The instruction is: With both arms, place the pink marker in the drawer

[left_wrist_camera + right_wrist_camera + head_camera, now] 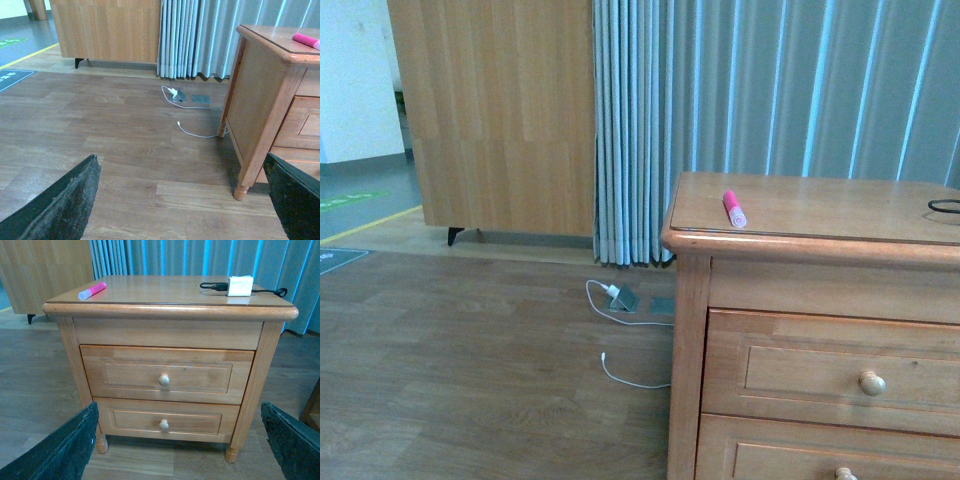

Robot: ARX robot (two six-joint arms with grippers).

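The pink marker (734, 209) lies on the top of a honey-coloured wooden nightstand (800, 225), near its left front corner; it also shows in the right wrist view (92, 291) and at the edge of the left wrist view (306, 41). The upper drawer (167, 374) is shut, with one round cream knob (164, 380). A lower drawer (165, 416) is shut too. My left gripper (182, 200) is open and empty above the floor, left of the nightstand. My right gripper (177, 440) is open and empty in front of the drawers, well back from them. Neither arm shows in the front view.
A black cable with a white adapter (240, 286) lies on the nightstand's back right. A white cable and floor socket (180, 96) lie on the wooden floor by the grey curtains (770, 90). A large wooden cabinet (495, 115) stands at the back left.
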